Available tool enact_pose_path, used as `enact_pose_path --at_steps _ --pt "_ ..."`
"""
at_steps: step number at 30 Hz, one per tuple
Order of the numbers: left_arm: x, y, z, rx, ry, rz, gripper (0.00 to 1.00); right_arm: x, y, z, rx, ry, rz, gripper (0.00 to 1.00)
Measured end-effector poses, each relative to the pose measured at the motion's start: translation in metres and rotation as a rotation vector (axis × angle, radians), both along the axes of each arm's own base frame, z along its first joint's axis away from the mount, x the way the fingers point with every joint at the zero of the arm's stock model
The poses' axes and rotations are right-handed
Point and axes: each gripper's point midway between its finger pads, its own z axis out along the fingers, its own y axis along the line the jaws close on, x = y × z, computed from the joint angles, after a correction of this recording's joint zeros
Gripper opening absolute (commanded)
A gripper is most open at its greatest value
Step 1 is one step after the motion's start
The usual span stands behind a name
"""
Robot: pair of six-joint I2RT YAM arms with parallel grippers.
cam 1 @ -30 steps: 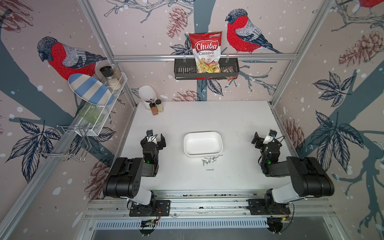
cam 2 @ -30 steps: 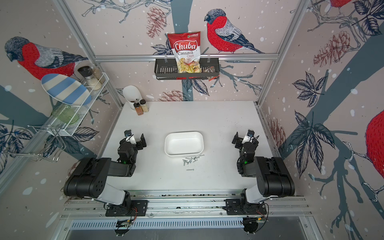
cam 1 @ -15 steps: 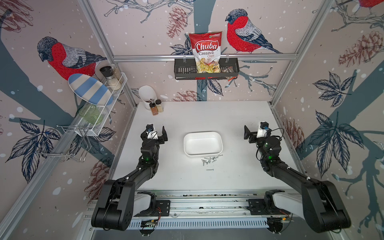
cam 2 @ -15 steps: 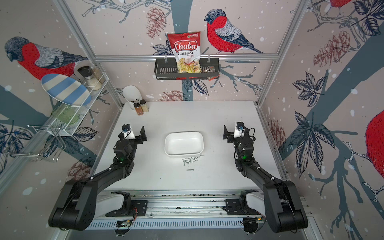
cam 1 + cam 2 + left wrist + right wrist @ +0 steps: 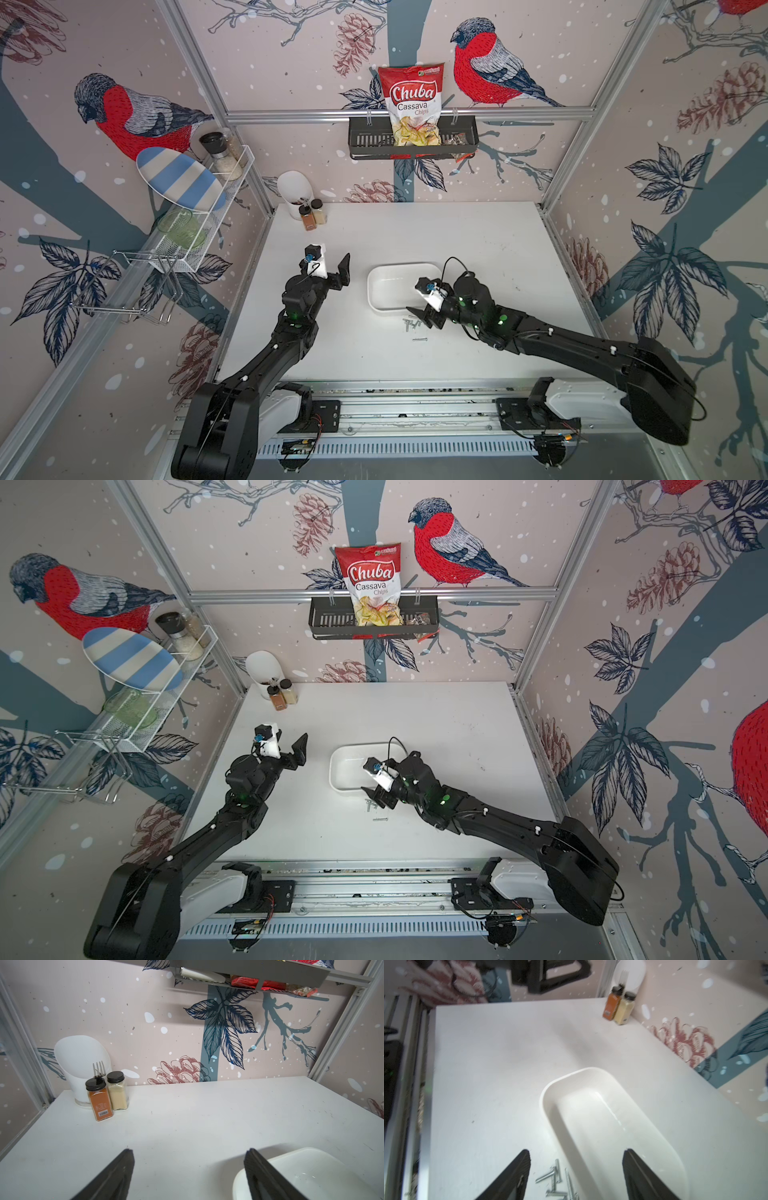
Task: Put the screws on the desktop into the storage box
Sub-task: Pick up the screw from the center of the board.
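Several small silver screws (image 5: 411, 325) (image 5: 371, 806) lie in a loose cluster on the white desktop (image 5: 478, 245) (image 5: 436, 721), just in front of the storage box (image 5: 374, 291) (image 5: 336, 771), a shallow white tray that looks empty. One screw (image 5: 419, 339) lies a little apart, nearer the front. My right gripper (image 5: 417, 313) (image 5: 374, 793) hovers open at the box's near edge. In the right wrist view, the screws (image 5: 556, 1176) sit between its open fingers (image 5: 576, 1150), beside the box (image 5: 546, 1093). My left gripper (image 5: 330, 268) (image 5: 286, 748) (image 5: 190, 1150) is open and empty, left of the box (image 5: 291, 1157).
A white utensil cup (image 5: 293, 189) with a fork and two spice jars (image 5: 312, 214) stand at the back left corner. A black wall basket (image 5: 411, 141) holding a chips bag hangs on the back wall. A wire rack (image 5: 195, 220) juts from the left wall.
Both arms have unfolded and reached forward over the desktop. The right gripper has swung left to the screws by the box's near edge. The left has drawn closer to the box.
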Motion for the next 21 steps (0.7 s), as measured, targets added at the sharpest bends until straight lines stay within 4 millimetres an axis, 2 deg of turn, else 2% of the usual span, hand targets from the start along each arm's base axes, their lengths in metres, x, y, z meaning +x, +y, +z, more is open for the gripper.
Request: enact_pose_path --at_steps 5,7,9,14,18,21 --pt "-0.002 -0.003 0.007 -0.034 0.004 -0.019 0.86 -0.026 0.004 -0.046 -0.167 0.048 0.078 0.47" --pt "-0.002 -0.004 0.007 -0.047 0.019 -0.019 0.86 -0.028 0.003 -0.063 -0.234 0.067 0.084 0.37" --pt "-0.003 -0.004 0.009 -0.066 0.028 -0.019 0.86 -0.027 0.001 -0.079 -0.300 0.087 0.078 0.33" --pt "-0.006 -0.004 0.015 -0.099 0.028 -0.019 0.86 -0.029 -0.006 -0.109 -0.423 0.132 0.069 0.34" --pt "-0.005 -0.003 0.011 -0.106 0.045 -0.010 0.86 -0.032 -0.013 -0.122 -0.475 0.157 0.069 0.37" --pt "-0.003 -0.001 0.004 -0.109 0.070 0.003 0.87 -0.035 -0.015 -0.127 -0.496 0.173 0.077 0.42"
